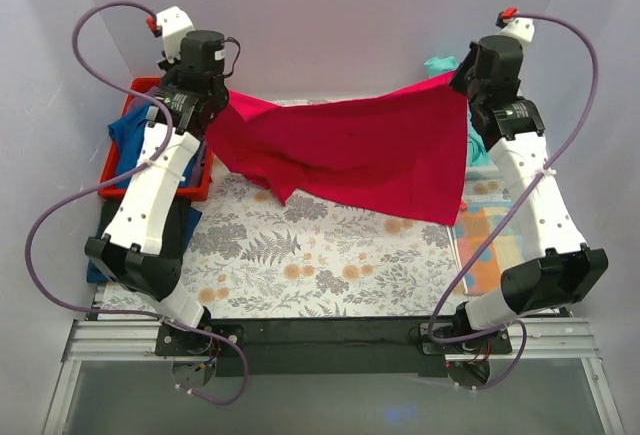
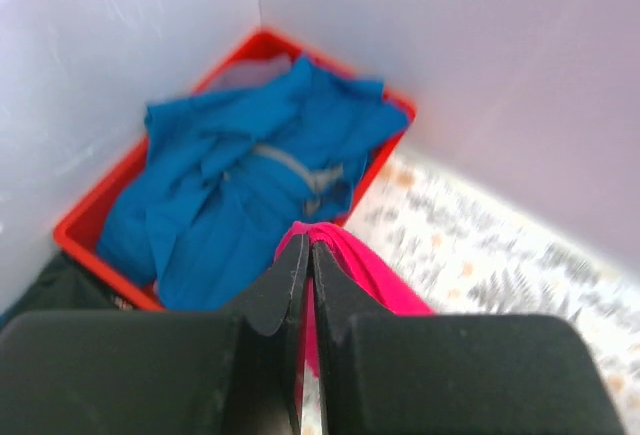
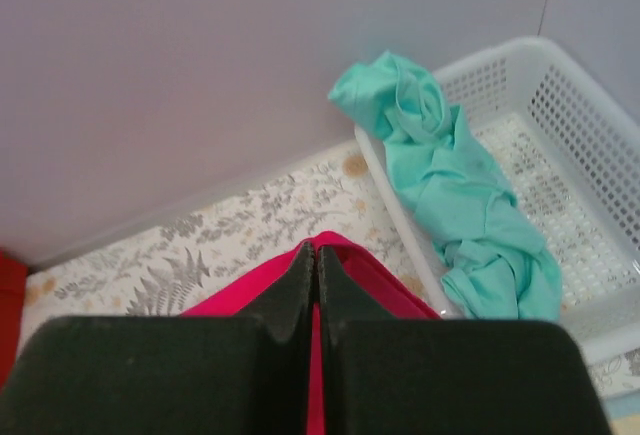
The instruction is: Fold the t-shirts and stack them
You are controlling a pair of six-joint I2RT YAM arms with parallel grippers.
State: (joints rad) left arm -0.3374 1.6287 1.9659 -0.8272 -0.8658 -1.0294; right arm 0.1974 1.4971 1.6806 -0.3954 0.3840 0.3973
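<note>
Hanging stretched in mid-air, the crimson-pink t-shirt (image 1: 370, 155) was suspended above the floral table cover (image 1: 300, 255). The left gripper (image 2: 308, 251) and the right gripper (image 3: 317, 252) were each clamped tight on one upper corner.

- crimson-pink tee (image 1: 350, 150): soft matt cloth, creased
- teal tee (image 3: 450, 205): matt cloth, crumpled
- basket (image 3: 590, 125): white perf. plastic
- red bin (image 2: 75, 227), 10 o'clock on desk (image 1: 300, 255): smooth plastic
- desk cover: matt floral cloth
</note>
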